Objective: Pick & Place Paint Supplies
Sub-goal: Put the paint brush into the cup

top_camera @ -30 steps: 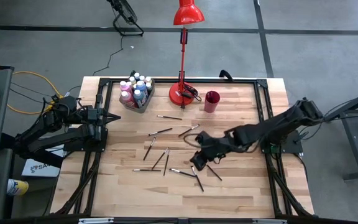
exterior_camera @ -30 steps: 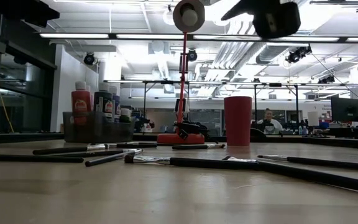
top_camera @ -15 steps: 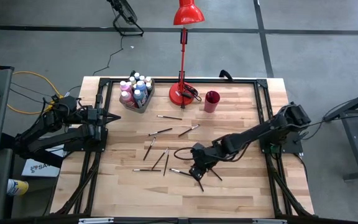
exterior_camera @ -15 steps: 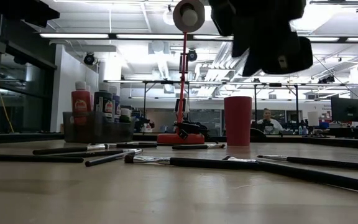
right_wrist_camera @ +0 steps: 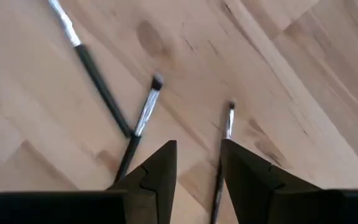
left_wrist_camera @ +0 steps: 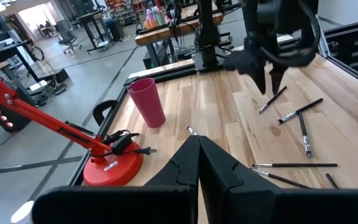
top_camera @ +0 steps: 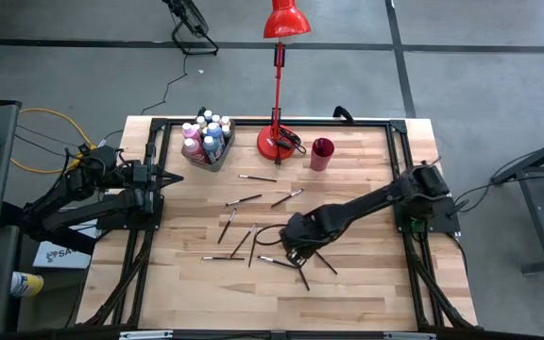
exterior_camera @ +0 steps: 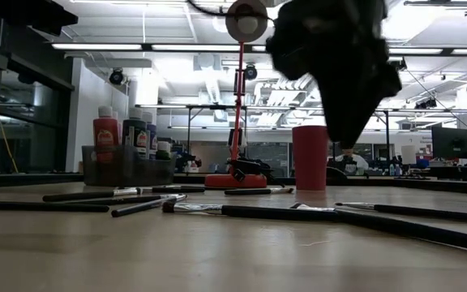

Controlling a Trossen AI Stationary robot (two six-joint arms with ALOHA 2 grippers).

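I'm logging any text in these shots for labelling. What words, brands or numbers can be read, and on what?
"SA": start of a word on a white sheet on the floor by the left arm; the rest is hidden.
Paint bottles in the grey bin: labels too blurred to read.
Red lamp base: small white tag, unreadable.
Nothing else legible.

Bright even light; right pincer [exterior_camera: 339, 73] motion-blurred; ceiling lights [exterior_camera: 136, 46] glare.

The right arm is stretched low across the table, its right gripper [top_camera: 294, 253] pointed down with fingers [right_wrist_camera: 160, 171] parted and empty. The left gripper [left_wrist_camera: 199, 149] is held closed at the left edge.
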